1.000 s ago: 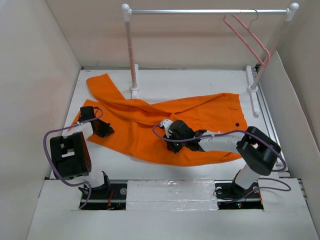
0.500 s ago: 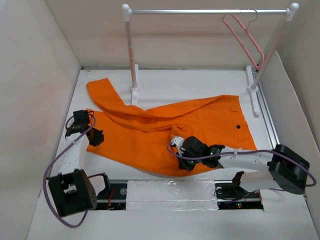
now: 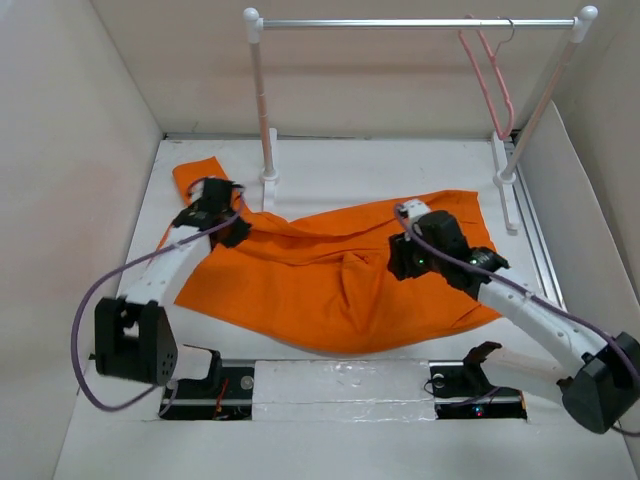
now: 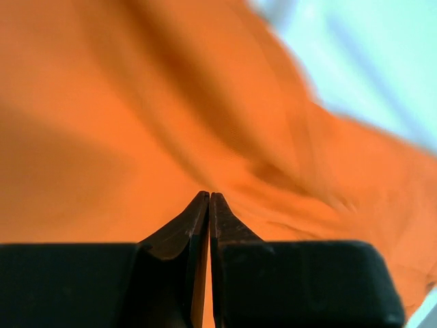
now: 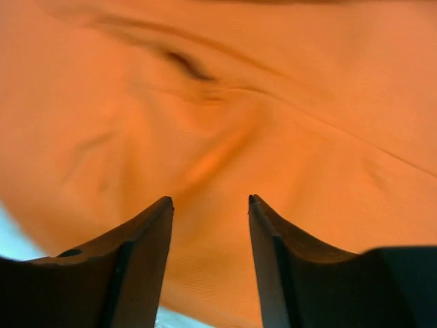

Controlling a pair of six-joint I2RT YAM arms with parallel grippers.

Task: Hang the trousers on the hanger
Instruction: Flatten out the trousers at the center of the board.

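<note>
The orange trousers (image 3: 320,280) lie spread and creased across the white table, waistband toward the right. High at the back right, the pale-pink hanger (image 3: 487,85) hangs by its hook from the rail. My left gripper (image 3: 232,230) sits over the trousers' far-left leg; in the left wrist view its fingers (image 4: 208,195) are pressed together with no cloth visible between them, only orange cloth (image 4: 136,123) beneath. My right gripper (image 3: 398,265) hovers over the trousers' middle right. In its wrist view it (image 5: 209,199) stands open with nothing between the fingers, above the orange cloth (image 5: 225,123).
A metal rail (image 3: 400,22) on two white posts spans the back. Its left post (image 3: 262,110) stands just behind the trousers, and the right post (image 3: 540,100) leans by the right wall. White walls close in the table on three sides.
My left arm has swung away from the near-left edge up to the far-left trouser leg. My right arm moved back and right, and its jaws opened. The hanger has swung on the rail.
</note>
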